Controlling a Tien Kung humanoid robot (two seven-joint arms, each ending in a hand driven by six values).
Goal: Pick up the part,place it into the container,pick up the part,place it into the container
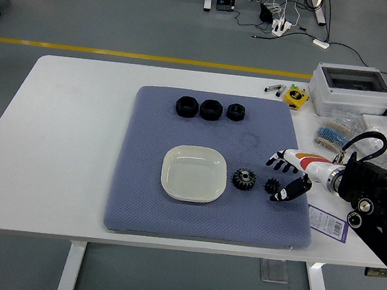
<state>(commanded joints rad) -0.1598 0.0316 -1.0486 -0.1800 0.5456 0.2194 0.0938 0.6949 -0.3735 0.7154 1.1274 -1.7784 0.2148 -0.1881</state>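
right robot hand is spread, holding nothing, thumb and fingers straddling the small black gear on the blue mat. drop straight down and pinch the gear's rim, not nudging the larger gear at its 9 o'clock. the white square dish is the drop point, further toward 9.

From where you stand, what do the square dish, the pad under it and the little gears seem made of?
The dish looks like glossy cream plastic or ceramic: smooth with a soft sheen. The pad seems blue-grey woven fabric or foam, dimpled and matte. The gears look like dark metal or plastic; too small to tell.
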